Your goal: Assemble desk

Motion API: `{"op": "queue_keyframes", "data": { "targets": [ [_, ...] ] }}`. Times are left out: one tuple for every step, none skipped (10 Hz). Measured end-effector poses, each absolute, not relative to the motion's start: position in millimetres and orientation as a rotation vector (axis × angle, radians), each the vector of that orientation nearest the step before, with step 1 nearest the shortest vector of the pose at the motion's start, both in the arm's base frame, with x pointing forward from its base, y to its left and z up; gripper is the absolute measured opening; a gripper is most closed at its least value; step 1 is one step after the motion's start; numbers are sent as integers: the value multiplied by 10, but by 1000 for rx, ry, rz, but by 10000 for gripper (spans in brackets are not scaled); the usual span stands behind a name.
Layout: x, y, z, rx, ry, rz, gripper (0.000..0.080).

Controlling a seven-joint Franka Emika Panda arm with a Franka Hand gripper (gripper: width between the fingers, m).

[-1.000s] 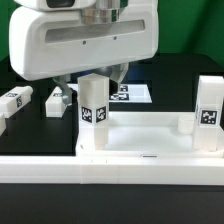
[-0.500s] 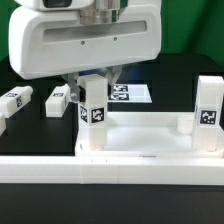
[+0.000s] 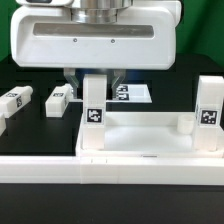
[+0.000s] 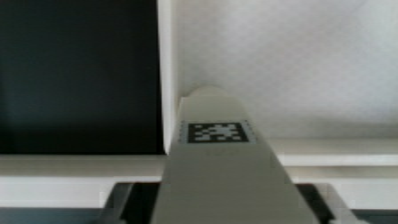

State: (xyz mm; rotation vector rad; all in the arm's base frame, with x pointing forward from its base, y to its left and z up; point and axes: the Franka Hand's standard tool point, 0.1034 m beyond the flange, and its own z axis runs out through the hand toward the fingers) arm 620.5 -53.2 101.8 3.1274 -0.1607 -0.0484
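**On the top's front corner, a leg in the gripper's grip**

Over the top (image 3: pixel 140 160) hangs the gripper (image 3: pixel 93 84), and its big white body fills the upper part of the exterior view. Its two dark fingers (image 3: pixel 113 78) press on both sides of a leg (image 3: pixel 93 100), so the gripper is clenched on that leg. The leg stands upright on the top's front corner at the exterior view's left. It has a black-and-white tag (image 3: pixel 93 115) that faces the camera.

A second leg (image 3: pixel 208 98) stands upright on the top's corner at the exterior view's right, well apart from the gripper. Two loose legs (image 3: pixel 58 98) lie on the black table (image 3: pixel 40 130) beside the top, at the exterior view's left. They do not touch the top. Behind the top lies the marker board (image 3: pixel 137 93), partly hidden by the gripper.

From the wrist view, the held leg is seen from above with a tag on its side. The top's white floor and rim are on one side of it, and the black table is on the other
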Motion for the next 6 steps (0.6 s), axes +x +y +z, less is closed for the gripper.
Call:
{"op": "queue_keyframes", "data": {
  "targets": [
    [6202, -545, 1011, 3126, -380, -42, 289],
    [6203, -552, 1010, 3123, -517, -40, 291],
    [6204, -547, 1010, 3099, -650, -41, 291],
    [6205, -543, 1011, 3065, -796, -42, 291],
    [6207, -541, 1011, 3035, -919, -44, 291],
    [6207, -541, 1011, 3014, -995, -46, 291]
  ]
}}
